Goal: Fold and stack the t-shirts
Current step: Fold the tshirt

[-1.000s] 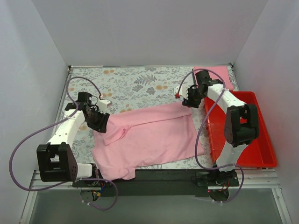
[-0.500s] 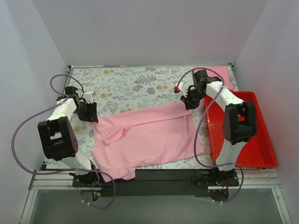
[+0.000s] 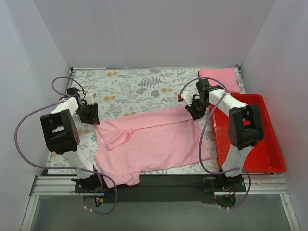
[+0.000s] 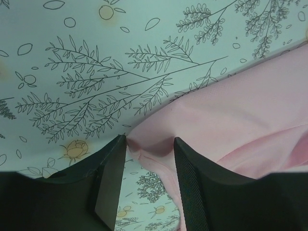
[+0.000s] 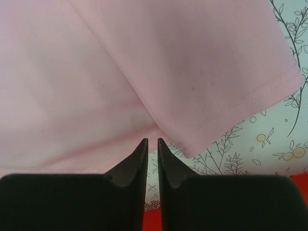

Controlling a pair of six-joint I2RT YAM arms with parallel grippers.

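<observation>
You are looking at a floral mat [image 3: 139, 86] that is covering the tabletop, pale with grey leaf sprigs and small orange blossoms; in both wrist views its line-drawn branches are showing up close. A bright red tray [image 3: 272, 144] is sitting on the right side, just beside the mat's right edge, with its long side running away from you. Plain grey-white walls [image 3: 154, 33] are closing in the back and both sides. A dark strip [image 3: 168, 181] is running along the near edge.

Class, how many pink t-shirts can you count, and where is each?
2. The spread t-shirt lies across the middle of the table; the folded t-shirt sits at the far right corner, behind the red tray. It may hide more.
</observation>
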